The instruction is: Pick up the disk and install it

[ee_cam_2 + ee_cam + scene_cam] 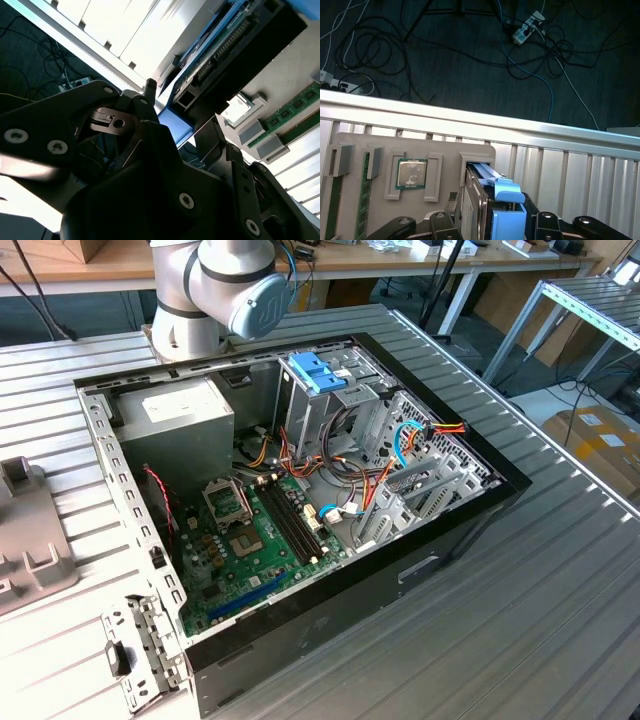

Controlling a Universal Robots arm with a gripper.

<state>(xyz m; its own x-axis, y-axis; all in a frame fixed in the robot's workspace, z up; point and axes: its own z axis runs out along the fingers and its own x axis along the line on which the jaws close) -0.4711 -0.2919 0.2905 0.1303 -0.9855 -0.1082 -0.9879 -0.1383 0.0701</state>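
The open hand (492, 226) was around the blue-railed disk (476, 207) (stiff metal, likely hefty and shock-sensitive, best gripped across its rigid sides) in a slot of a grey parts tray (380, 150).

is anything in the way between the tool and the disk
Nothing visible is. In the first wrist view the disk, with its light-blue bracket, stands on edge in a slot of the grey tray, right at the tool. No other part lies between them.
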